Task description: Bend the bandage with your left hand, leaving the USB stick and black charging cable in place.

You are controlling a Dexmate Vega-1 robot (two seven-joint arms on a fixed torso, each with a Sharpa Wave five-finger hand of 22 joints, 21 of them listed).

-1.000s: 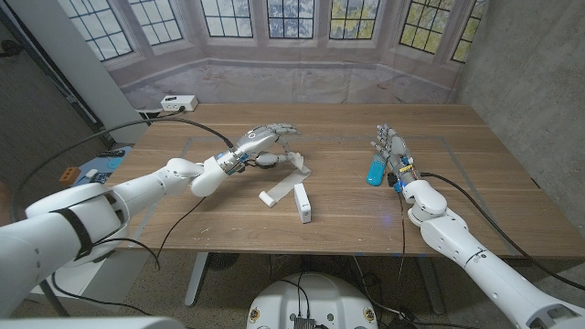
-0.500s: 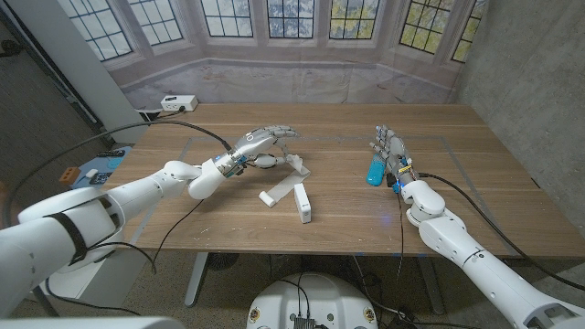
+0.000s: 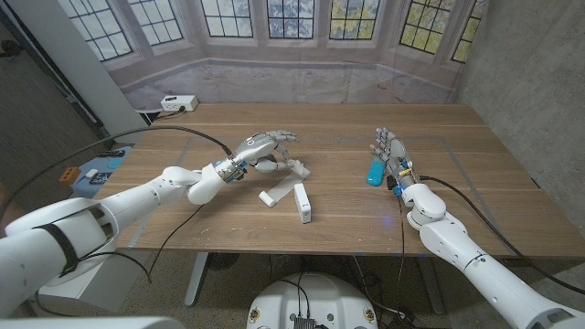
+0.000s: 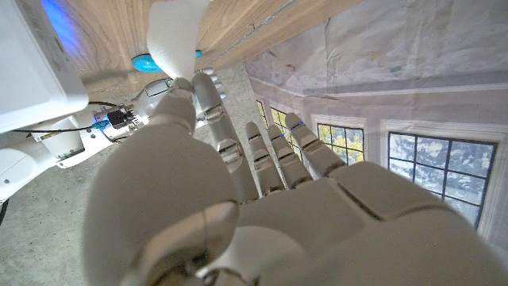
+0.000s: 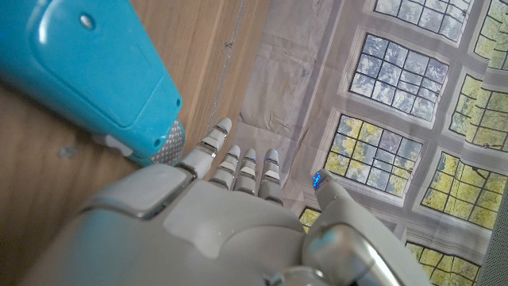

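Wooden desk [image 3: 475,183] under everything, pale brown, with both arms reaching in from the near corners. Over the middle of it, the left robot hand [image 3: 263,148], back turned upward, long fingers fanned out toward the robot's right, thumb brought down against the far end of the bandage [image 3: 277,193]. Judging from the left wrist view, pinching that raised white end between the thumb and one finger, with the other fingers left apart. At the other side, well apart from all this, the right robot hand [image 3: 388,151], standing on its edge with straight fingers close side by side and holding nothing. Just beside that palm, a blue object [image 3: 373,171] with a metal end, probably the USB stick. Nearer the front edge, a white oblong block [image 3: 303,204], long axis pointing away from the robot, close to the bandage but seemingly not touching it. About the bandage itself: a narrow white strip, long axis slanting from its flat near end, toward the robot's right, up to the lifted far end under the thumb, so already kinked in the middle. Clearly nearer to the left arm, lying directly below and in front of that palm. Hard to say which of the black leads is the charging cable. No container among these things.
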